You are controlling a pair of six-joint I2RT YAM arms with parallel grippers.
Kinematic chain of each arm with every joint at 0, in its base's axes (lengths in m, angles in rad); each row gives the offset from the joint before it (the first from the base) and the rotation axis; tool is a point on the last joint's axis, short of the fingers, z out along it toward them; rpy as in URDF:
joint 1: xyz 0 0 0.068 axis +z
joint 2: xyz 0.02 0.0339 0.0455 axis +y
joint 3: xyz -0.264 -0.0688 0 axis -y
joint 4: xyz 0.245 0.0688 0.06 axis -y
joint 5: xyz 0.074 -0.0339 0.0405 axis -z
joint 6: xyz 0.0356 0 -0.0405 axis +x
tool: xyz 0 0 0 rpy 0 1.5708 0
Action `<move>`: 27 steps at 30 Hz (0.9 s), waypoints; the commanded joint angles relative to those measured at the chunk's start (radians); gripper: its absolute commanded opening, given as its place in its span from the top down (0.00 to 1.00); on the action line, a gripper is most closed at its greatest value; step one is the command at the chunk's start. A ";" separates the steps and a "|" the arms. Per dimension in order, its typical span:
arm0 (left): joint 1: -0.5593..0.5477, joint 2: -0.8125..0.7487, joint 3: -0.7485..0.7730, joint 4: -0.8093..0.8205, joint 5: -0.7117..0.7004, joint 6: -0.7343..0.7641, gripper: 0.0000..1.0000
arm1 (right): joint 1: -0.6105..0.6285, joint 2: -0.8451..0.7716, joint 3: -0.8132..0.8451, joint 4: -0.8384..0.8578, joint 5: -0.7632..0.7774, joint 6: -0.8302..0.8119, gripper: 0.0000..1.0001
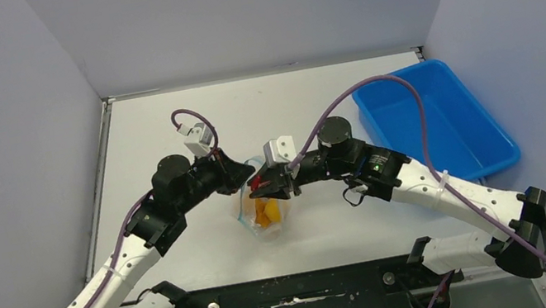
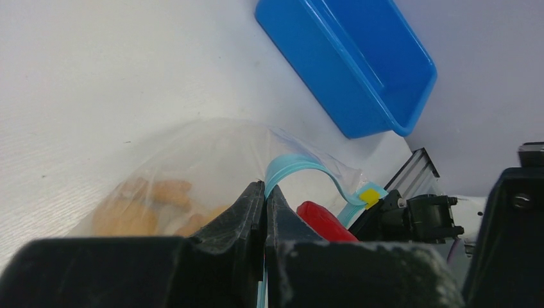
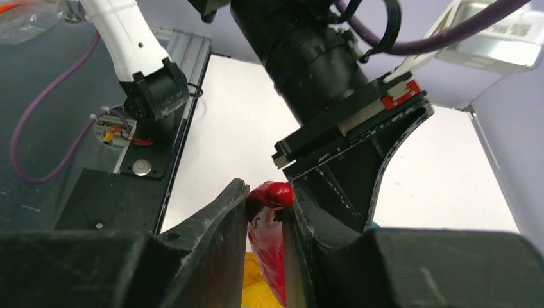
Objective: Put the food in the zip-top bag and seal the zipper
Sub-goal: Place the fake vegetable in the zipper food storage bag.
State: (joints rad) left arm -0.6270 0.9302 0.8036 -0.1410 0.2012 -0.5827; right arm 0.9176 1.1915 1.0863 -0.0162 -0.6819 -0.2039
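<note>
Top external view: the zip-top bag (image 1: 272,228) lies on the white table (image 1: 157,131) between the two arms, nearer their bases than the far wall, with orange food pieces (image 1: 265,212) already inside its clear body. In the left wrist view the bag's mouth is lifted off the table, and the light blue-green zipper (image 2: 301,163) arches up from the plastic with a small yellow tab (image 2: 370,194) at its far end. The left gripper (image 2: 265,204) has its fingers pressed together on the zipper, pinching the strip where it runs down between the black fingertips. Just beside the strip, at the bag's opening, is the red chili (image 3: 268,224). In the right wrist view the right gripper (image 3: 266,215) pinches it between both fingers. The chili's rounded end pokes up just above the fingertips, and its length runs down toward the yellow-orange pieces below. Whether its lower end is already past the mouth of the bag cannot be told. The two grippers meet almost tip to tip above the bag, and in the right wrist view the left one's black body stands close behind the chili. The blue tray (image 1: 432,123) sits well apart from the bag, on the right side of the table toward the far corner
</note>
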 commanded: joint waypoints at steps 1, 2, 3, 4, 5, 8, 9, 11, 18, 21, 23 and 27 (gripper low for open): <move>-0.003 -0.016 0.057 0.053 0.060 -0.026 1.00 | 0.004 0.018 0.027 -0.128 0.031 -0.118 0.86; -0.003 -0.019 0.054 0.056 0.064 -0.031 1.00 | 0.004 0.030 0.048 -0.189 0.052 -0.157 0.86; -0.003 -0.021 0.051 0.060 0.069 -0.034 1.00 | 0.004 0.041 0.067 -0.240 0.069 -0.195 0.84; -0.002 -0.023 0.048 0.064 0.080 -0.037 1.00 | 0.004 0.048 0.069 -0.268 0.096 -0.224 0.84; -0.002 -0.022 0.048 0.068 0.089 -0.038 1.00 | 0.003 0.055 0.061 -0.289 0.119 -0.247 0.83; -0.003 -0.018 0.054 0.075 0.100 -0.052 1.00 | 0.009 0.080 0.076 -0.380 0.163 -0.317 0.81; -0.002 -0.016 0.053 0.078 0.101 -0.058 1.00 | 0.013 0.086 0.080 -0.398 0.186 -0.322 0.80; -0.003 -0.023 0.045 0.090 0.104 -0.068 1.00 | 0.020 0.097 0.091 -0.426 0.229 -0.323 0.78; -0.004 -0.027 0.027 0.092 0.105 -0.073 1.00 | 0.039 0.109 0.131 -0.510 0.303 -0.300 0.59; -0.004 -0.018 0.025 0.090 0.112 -0.076 1.00 | 0.046 0.097 0.138 -0.509 0.308 -0.288 0.54; -0.003 -0.015 0.021 0.094 0.115 -0.078 1.00 | 0.054 0.092 0.159 -0.526 0.306 -0.287 0.54; -0.003 -0.013 0.018 0.092 0.117 -0.055 1.00 | 0.056 0.041 0.182 -0.560 0.316 -0.307 0.53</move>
State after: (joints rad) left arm -0.6270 0.9222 0.8032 -0.1234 0.2943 -0.6498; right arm 0.9642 1.3148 1.2068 -0.5579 -0.3912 -0.4938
